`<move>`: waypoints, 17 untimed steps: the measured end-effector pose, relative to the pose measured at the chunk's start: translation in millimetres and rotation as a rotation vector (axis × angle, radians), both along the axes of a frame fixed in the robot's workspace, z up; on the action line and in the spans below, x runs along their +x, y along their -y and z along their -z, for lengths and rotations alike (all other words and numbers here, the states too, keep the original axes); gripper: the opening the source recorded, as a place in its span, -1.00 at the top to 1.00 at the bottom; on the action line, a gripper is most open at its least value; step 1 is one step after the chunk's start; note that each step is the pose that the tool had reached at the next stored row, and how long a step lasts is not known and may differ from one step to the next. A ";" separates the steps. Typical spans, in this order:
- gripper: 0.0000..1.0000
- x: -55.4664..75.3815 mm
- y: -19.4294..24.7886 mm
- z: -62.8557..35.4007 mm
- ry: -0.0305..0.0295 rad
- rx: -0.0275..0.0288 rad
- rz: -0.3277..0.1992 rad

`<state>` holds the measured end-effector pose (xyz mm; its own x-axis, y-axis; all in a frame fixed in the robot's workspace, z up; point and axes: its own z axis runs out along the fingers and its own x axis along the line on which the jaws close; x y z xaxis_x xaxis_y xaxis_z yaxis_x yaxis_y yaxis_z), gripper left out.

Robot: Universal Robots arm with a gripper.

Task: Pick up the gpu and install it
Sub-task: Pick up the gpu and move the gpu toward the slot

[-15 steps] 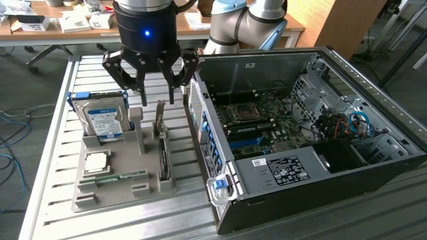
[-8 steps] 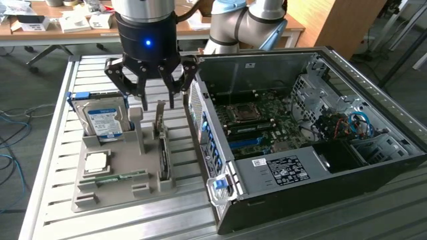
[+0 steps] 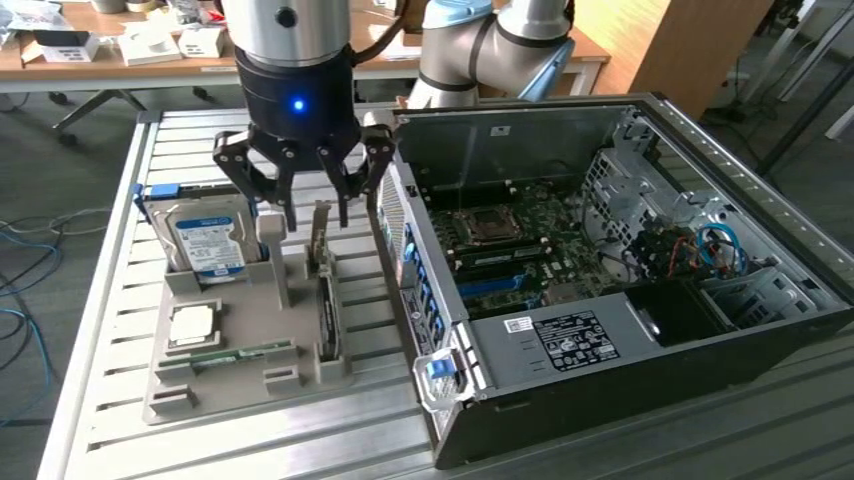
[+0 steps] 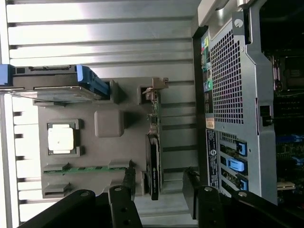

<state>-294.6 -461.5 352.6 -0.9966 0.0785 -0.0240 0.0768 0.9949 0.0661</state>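
Grey plastic fixture tray [image 3: 220, 390] lies on a slatted aluminium table [image 3: 114, 300], just beside an open black and silver computer case [image 3: 747, 170] on the exterior view's right. The case lies on its side with a green motherboard [image 3: 521, 235] exposed inside. Its perforated rear panel faces the tray, close to the slot that holds the task's card.

Several parts sit in the tray. A boxy silver hard drive with a blue-white label [image 3: 211, 240] stands upright in a slot at the far end. A square silver processor [image 3: 194, 325] rests in a recess, and a narrow green memory stick [image 3: 234, 354] lies in a groove nearer the camera. An upright grey post of the tray stands between the hard drive and the card.

The gpu [image 3: 327, 320], a thin dark circuit board, stands on its long edge in the tray slot nearest the case. Its long axis runs parallel to the case's rear panel. Its silvery bracket end points away from the exterior camera and its black fan end points toward it.

The black gripper [image 3: 316, 215] hangs over the card's far end, spread wide and grasping nothing, with one finger on each side of the card's line.
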 end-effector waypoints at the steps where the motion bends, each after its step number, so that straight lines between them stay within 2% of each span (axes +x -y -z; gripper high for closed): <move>1: -0.06 0.0 0.0 1.3 -0.0004 0.0000 0.000; 17: -0.06 0.0 0.0 30.2 -0.0086 0.0000 0.000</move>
<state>-294.6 -461.5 322.3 -0.9968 0.0789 -0.0154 0.0777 0.9948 0.0655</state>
